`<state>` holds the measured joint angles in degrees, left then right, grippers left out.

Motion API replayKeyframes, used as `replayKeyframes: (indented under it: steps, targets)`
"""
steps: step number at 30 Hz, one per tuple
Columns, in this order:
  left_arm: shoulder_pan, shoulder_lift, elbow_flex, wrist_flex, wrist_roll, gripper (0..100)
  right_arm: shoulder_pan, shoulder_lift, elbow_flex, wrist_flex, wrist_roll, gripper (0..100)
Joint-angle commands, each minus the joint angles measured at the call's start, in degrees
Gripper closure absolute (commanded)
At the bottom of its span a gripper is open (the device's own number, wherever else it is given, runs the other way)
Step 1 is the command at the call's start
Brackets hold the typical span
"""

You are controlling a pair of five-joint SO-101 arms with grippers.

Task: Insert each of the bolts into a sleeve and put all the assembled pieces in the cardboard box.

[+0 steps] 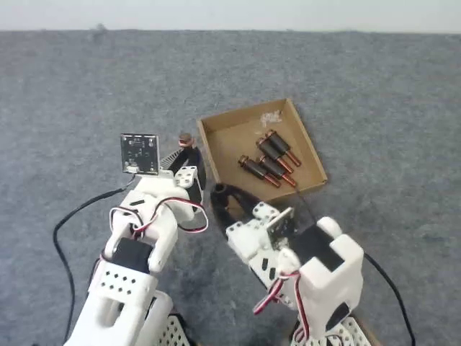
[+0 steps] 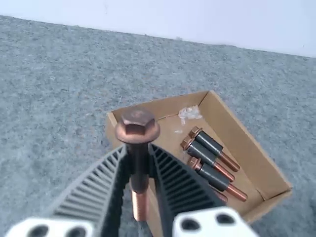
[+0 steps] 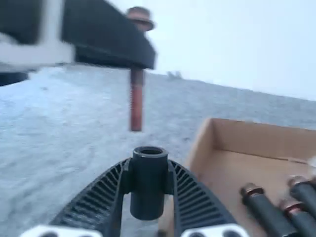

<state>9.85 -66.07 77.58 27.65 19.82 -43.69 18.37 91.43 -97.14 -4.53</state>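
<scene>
Copper bolt (image 2: 138,168) stands straight up, head on top, held tight by the left gripper (image 2: 137,149). Seen from above, it is at 11 o'clock from the black sleeve (image 3: 148,180), which the right gripper (image 3: 148,166) squeezes with its hole facing up. I think the bolt must come over that hole, then go straight down

This looks like a robotics lab test bench. A desk (image 1: 374,86) covered in plain grey felt-like carpet stands against a bare white wall (image 1: 230,13). On it are a left arm (image 1: 133,252) and a right arm (image 1: 317,267) of white printed plastic, with loose cables (image 1: 86,205) and an exposed circuit board (image 1: 138,153).
</scene>
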Motion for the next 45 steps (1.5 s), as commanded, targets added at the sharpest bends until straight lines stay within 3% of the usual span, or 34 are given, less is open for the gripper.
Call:
replayKeyframes:
  steps: [1, 7, 12, 18, 25, 31, 42, 45]
  targets:
    - [-0.53, -1.93, -0.66, 0.0, -0.62, 99, -3.3, -2.59, 1.76, -2.07, -0.62, 99.2]
    - [-4.57, -2.02, -0.92, -1.76, -0.62, 99, -5.49, -2.59, 1.85, -1.54, -0.44, 99.2]
    - [-3.69, -2.2, -1.19, -1.41, -0.53, 99, -5.32, -2.59, 1.85, -1.54, -0.44, 99.2]
    - [-0.18, -2.29, -7.16, 10.81, -0.53, 99, -5.32, -2.51, 1.85, -1.45, -0.44, 99.2]
    - [2.73, -2.81, -7.96, 13.27, -0.62, 99, -5.32, -2.51, 1.85, 0.92, -0.44, 99.2]
    - [7.91, -14.86, -8.22, 21.71, -0.62, 99, -5.32, -2.51, 1.85, 1.27, -0.44, 99.2]
    - [8.53, -19.69, -3.21, 23.38, -3.34, 99, -3.38, -2.59, 1.85, 1.19, -0.44, 99.2]
    - [8.44, -19.69, -0.66, 20.4, -3.69, 99, -3.12, -2.59, 1.85, 1.19, -0.44, 99.2]
